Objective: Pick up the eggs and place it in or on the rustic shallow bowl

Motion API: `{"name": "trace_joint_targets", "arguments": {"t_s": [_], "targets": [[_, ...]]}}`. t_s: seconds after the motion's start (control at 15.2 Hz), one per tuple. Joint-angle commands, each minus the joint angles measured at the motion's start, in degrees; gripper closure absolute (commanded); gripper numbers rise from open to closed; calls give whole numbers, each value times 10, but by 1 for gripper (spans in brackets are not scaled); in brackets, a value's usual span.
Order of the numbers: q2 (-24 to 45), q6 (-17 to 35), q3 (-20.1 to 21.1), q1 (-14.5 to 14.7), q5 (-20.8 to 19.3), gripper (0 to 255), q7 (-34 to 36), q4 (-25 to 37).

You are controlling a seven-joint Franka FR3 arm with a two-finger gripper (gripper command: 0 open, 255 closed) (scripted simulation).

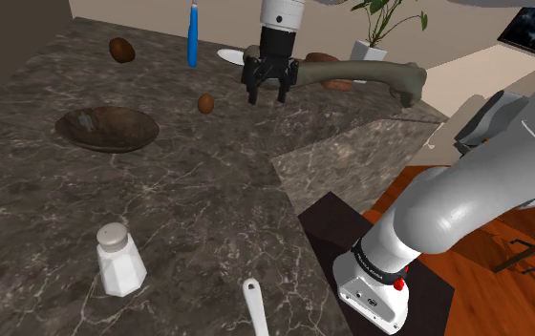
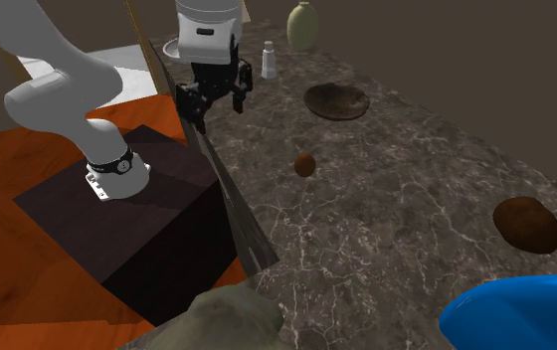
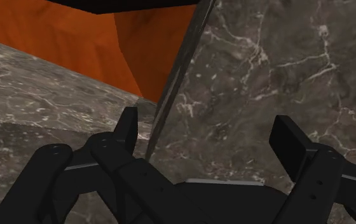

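A small brown egg point(image 1: 205, 103) point(image 2: 305, 165) lies on the dark marble counter. A brown shallow bowl point(image 1: 107, 129) point(image 2: 336, 99) sits farther toward the shoulder view's left, apart from the egg. My gripper point(image 1: 267, 95) point(image 2: 217, 107) point(image 3: 208, 137) hangs open above the counter's edge, to the right of the egg in the shoulder view, with nothing between its fingers point(image 3: 130, 127). In the wrist view, the counter's edge and orange floor show beyond the gripper.
A larger brown egg-shaped thing point(image 1: 120, 50) point(image 2: 526, 224) and a blue upright object point(image 1: 192, 36) stand at the back. A long olive object point(image 1: 371, 74) lies behind the gripper. A white shaker point(image 1: 119, 260) and a white utensil point(image 1: 255, 305) are near the front.
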Motion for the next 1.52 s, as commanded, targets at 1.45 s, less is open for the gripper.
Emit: {"name": "trace_joint_targets", "arguments": {"t_s": [1.45], "targets": [[318,54,35,31,-66,0,135,253]]}}
